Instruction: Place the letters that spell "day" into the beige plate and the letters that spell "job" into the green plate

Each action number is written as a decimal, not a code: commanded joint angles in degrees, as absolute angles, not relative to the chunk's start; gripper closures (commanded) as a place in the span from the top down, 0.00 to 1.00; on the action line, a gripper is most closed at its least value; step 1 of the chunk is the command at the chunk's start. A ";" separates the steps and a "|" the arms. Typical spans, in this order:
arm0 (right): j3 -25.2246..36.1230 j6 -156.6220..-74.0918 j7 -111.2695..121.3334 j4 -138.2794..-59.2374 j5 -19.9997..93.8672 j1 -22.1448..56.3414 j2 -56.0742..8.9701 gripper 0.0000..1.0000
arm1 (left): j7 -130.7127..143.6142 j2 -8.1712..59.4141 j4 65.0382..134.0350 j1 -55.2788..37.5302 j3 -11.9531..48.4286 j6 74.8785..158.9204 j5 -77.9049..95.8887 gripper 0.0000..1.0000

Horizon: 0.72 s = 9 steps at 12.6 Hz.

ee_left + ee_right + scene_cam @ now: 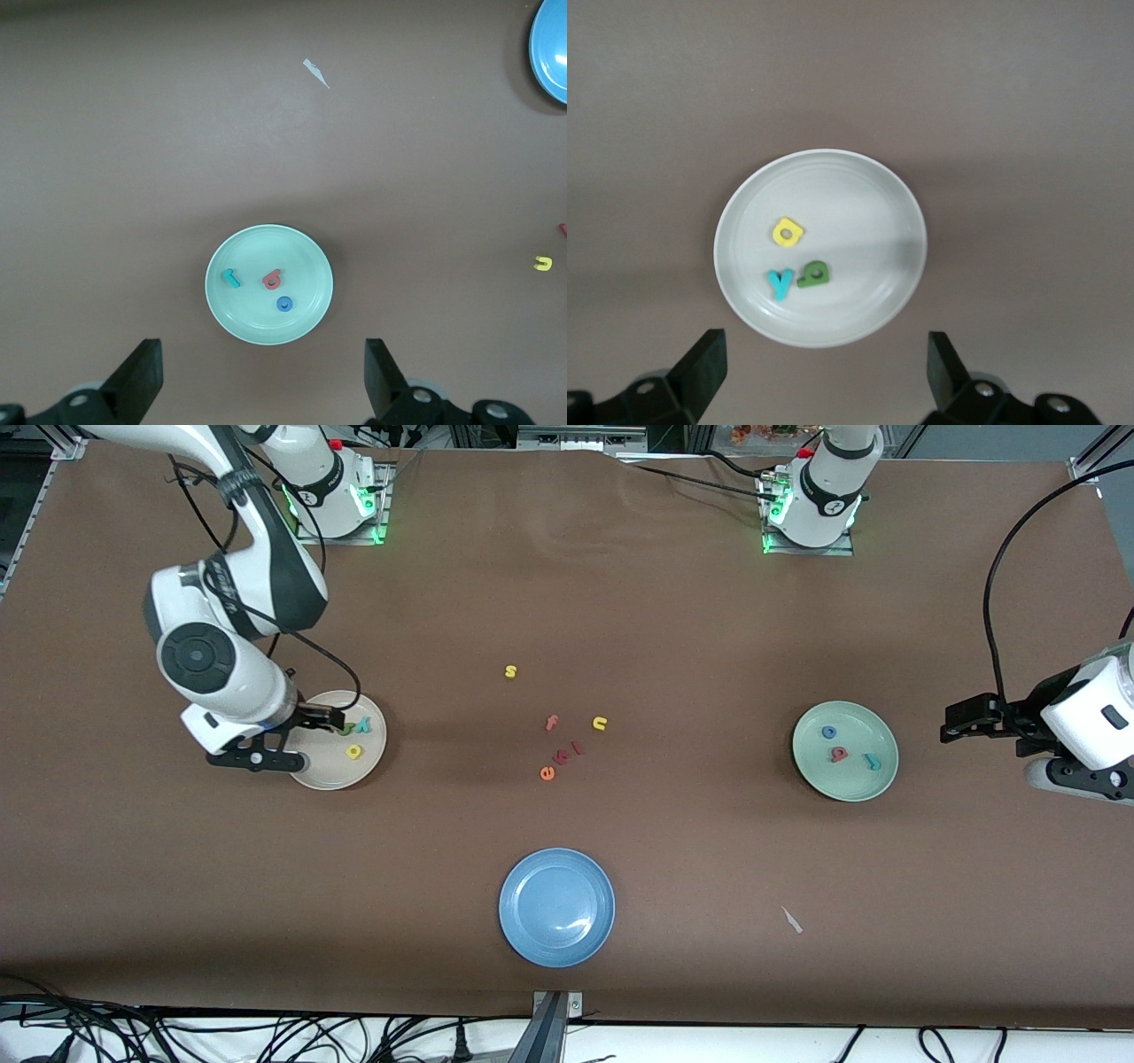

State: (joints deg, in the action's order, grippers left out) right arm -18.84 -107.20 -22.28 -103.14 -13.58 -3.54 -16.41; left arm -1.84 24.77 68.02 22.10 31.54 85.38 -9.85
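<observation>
**Both plates filled, both tools wide**

Three letters, yellow d [787,232], green a [814,274], teal y [780,283], lie in the beige plate [868,190] under the right tool [824,376], jaws wide. Teal j [231,279], red b [273,281], blue o [284,304] lie in the green plate [266,243]; the left tool [263,381] waits nearby, wide and empty.

You see even, bright overhead light across the matte brown counter [620,602], with no glare. Soft, short shadows ring the round glossy blue plate [556,906] and the white right arm. Both wrist views are sharp at centre; a broad dim band darkens the counter around each plate.
</observation>
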 commanded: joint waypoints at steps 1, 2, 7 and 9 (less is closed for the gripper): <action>-18.72 -98.65 -18.47 -97.23 -7.59 -3.52 -14.07 1.00 | -3.34 24.35 67.41 22.24 31.46 84.38 -9.23 1.00; -18.63 -95.74 -17.15 -94.68 -6.25 -3.43 -13.45 1.00 | -3.34 24.35 67.41 22.24 31.46 84.38 -9.23 1.00; -7.84 -85.97 0.40 -87.11 0.53 -3.25 -9.24 1.00 | -3.34 24.35 67.41 22.15 31.46 84.37 -9.23 1.00; -5.46 -86.40 5.08 -87.27 0.09 -3.08 -7.65 1.00 | -3.34 24.35 67.41 22.24 31.46 84.29 -9.23 1.00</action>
